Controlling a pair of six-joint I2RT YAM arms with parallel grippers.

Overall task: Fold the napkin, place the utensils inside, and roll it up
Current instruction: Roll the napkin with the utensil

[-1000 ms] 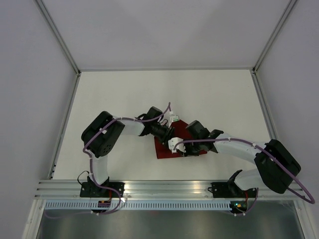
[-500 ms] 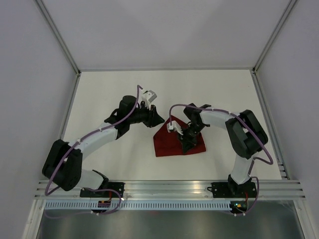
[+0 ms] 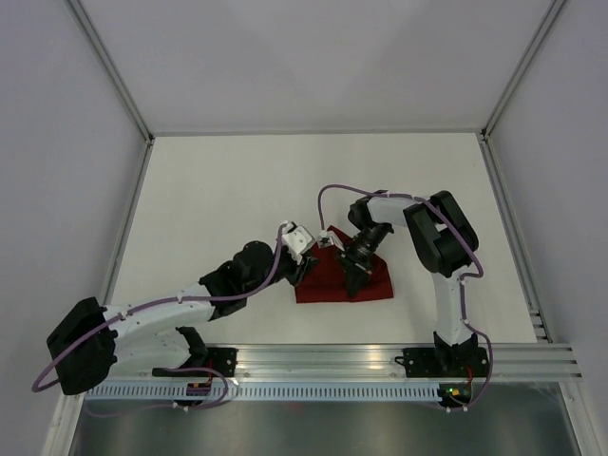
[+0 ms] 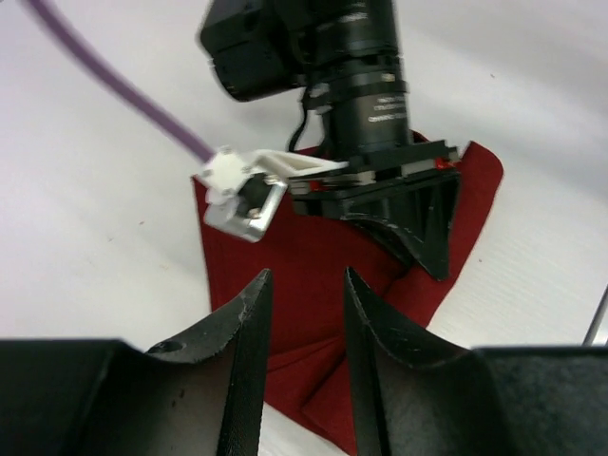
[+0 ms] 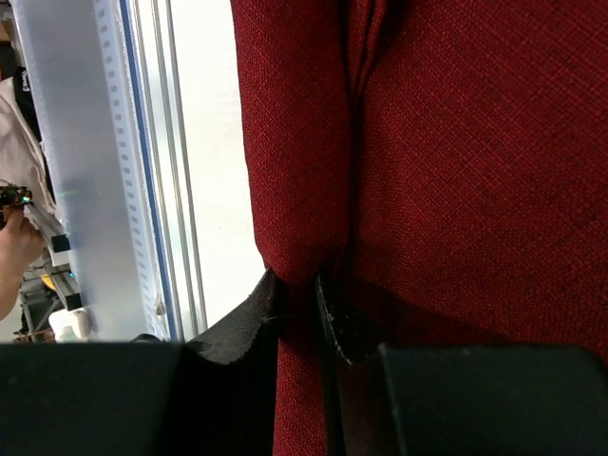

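White counter, fold underway: right tool seemingly pinched the napkin; left tool, half-open and empty, needed an edge.

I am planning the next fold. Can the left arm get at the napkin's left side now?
Probably yes. The left gripper is open right above the napkin's left side, with bare cloth between its fingers. The right gripper pinches a fold further right and seems out of the way.
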